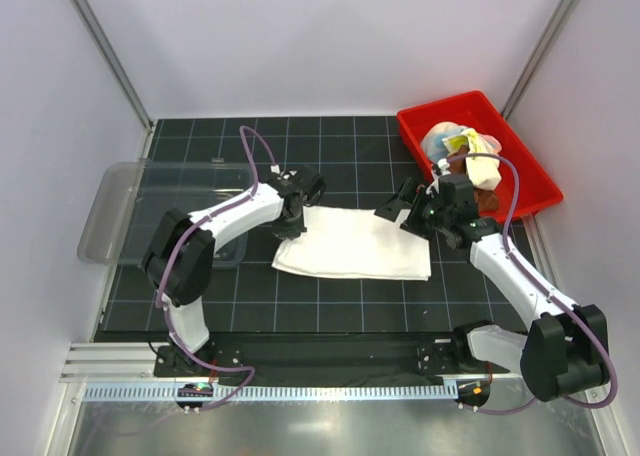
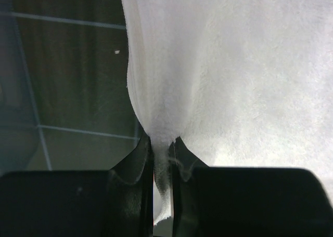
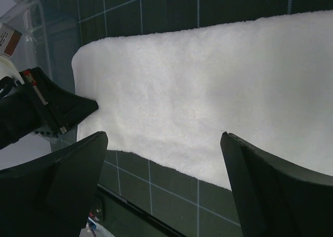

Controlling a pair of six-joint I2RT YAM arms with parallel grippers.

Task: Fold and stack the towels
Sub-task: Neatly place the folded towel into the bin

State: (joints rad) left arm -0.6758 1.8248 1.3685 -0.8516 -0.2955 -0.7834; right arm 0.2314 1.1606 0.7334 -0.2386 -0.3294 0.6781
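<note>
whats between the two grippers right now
The cream-white towel, flat on the mat; the left gripper pinches its left edge, the right gripper is open. Top view shows it.

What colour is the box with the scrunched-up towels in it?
The box is bright red. It shows best in the top external view.

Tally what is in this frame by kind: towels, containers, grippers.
Towels on the mat: 1 (white towel)
Towels in the red bin: a heap, count unclear
Containers: 2 (red bin, clear tray)
Grippers: 2 (left gripper, right gripper)
Total: 5, plus the heap
</note>
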